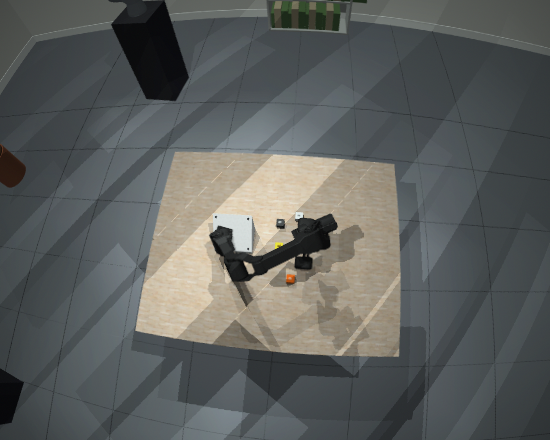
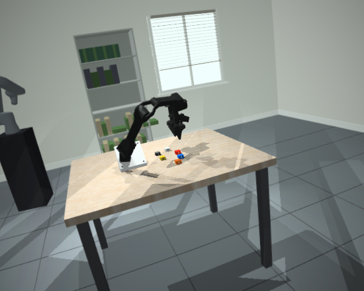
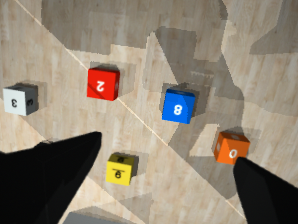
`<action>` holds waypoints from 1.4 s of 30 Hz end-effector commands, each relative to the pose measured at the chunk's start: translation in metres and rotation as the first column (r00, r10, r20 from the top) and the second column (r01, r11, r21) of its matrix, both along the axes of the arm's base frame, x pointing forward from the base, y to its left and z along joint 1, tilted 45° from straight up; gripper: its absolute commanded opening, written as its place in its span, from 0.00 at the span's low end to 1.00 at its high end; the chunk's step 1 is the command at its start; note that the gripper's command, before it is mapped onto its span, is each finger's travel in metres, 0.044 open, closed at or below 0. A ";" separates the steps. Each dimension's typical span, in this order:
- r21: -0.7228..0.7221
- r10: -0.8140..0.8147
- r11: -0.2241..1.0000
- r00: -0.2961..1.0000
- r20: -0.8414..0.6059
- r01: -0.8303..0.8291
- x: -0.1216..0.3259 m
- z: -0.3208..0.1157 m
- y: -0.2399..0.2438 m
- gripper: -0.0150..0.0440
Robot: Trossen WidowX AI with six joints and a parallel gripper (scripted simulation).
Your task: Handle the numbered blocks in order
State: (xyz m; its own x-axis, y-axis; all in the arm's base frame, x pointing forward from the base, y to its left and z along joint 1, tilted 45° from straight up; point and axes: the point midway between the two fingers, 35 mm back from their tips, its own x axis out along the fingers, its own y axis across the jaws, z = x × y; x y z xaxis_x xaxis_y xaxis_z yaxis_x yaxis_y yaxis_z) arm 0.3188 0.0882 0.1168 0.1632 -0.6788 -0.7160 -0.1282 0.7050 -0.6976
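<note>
Six blocks: counted across the views, all resting on the table [image 2: 220,155], none displaced or tipped.
Wrist view count: five blocks; white 3 [image 3: 20,100] at left edge, red 2 [image 3: 103,84] upper centre, blue 8 [image 3: 178,106] right of centre, orange 0 [image 3: 231,147] lower right, yellow block [image 3: 120,169] lower centre, its digit reading as 6 or 9, not settled.
Sixth block: dark block [image 1: 280,223], seen in the top view left of the white one; digit unreadable there.
Gripper [image 3: 165,185]: fingers spread wide, nothing between them, held well above the blocks per the exterior view.
Nearest block: orange 0, just beside the right fingertip [image 3: 260,187] in frame.
Progress: judged at the start; no block shows any sign of handling.
Remaining: judged all six, beginning with orange 0, an even digit, so grip, small lift, replace, release.
</note>
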 end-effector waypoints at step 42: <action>-0.010 0.003 1.000 1.000 -0.002 -0.003 -0.009 -0.020 -0.136 0.93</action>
State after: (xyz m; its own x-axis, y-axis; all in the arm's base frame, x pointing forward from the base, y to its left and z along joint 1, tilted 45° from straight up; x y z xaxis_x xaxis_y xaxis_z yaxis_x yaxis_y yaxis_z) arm 0.3095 -0.0439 0.1004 0.1658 -0.6814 -0.7129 -0.1272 0.7021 -0.7006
